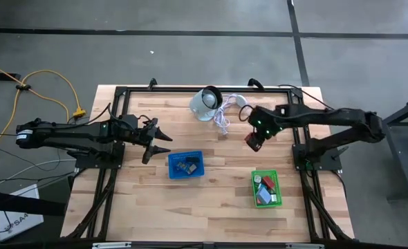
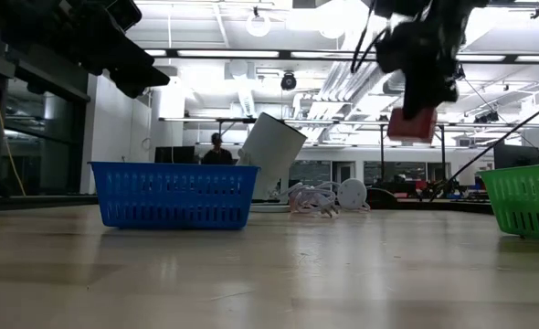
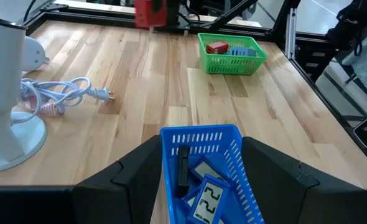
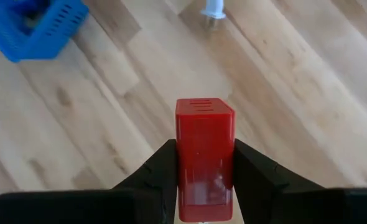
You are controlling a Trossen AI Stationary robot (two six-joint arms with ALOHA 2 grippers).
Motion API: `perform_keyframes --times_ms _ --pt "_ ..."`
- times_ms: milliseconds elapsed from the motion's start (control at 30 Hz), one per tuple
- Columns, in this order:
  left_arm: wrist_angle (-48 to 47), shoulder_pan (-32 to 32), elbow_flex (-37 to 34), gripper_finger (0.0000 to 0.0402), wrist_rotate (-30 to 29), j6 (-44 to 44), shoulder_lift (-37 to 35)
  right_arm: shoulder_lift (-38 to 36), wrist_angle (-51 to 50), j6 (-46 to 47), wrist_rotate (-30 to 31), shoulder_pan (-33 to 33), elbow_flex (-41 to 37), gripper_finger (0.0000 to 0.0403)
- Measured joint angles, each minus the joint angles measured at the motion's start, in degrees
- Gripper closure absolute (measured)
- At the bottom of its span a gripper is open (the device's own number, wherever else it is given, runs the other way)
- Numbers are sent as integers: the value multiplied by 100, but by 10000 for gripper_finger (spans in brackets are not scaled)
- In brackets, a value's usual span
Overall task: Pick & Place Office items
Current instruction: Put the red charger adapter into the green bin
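Note:
My right gripper (image 1: 254, 140) is shut on a red block (image 4: 204, 155) and hangs in the air over the table between the white cable and the green basket (image 1: 266, 188); the red block (image 2: 412, 124) shows high above the table in the low view. My left gripper (image 1: 161, 140) is open and empty, just left of the blue basket (image 1: 185, 164), above the table. The blue basket (image 3: 208, 177) holds dark rectangular pieces with pale displays (image 3: 205, 199). The green basket (image 3: 231, 53) holds a red block (image 3: 218, 47) and a pale blue piece. My right gripper pinches the red block by its two long side faces (image 4: 182, 163), one finger on each side. The block's ribbed end (image 4: 203, 106) sticks out past the fingertips. The block is lifted clear of the table.
A white round device (image 1: 205, 103) with a coiled white cable (image 1: 225, 121) and plug (image 3: 102, 94) sits near the table's far edge. Bare wooden tabletop lies between the two baskets and along the near edge. Black frame rails run along the table's sides.

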Motion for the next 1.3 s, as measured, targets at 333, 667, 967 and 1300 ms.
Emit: perform_keyframes --times_ms 333,667,967,1300 --pt "0 1 0 190 1 -1 -1 -290 -416 2241 887 1563 0 292" --pt "-1 0 0 190 0 1 -1 -141 -529 4678 1550 3249 0 293" --pt "0 2 0 190 0 0 0 653 -542 6776 1842 4657 0 293" --pt "-1 2 0 190 0 -1 -1 1004 -449 7760 1710 5271 0 293"
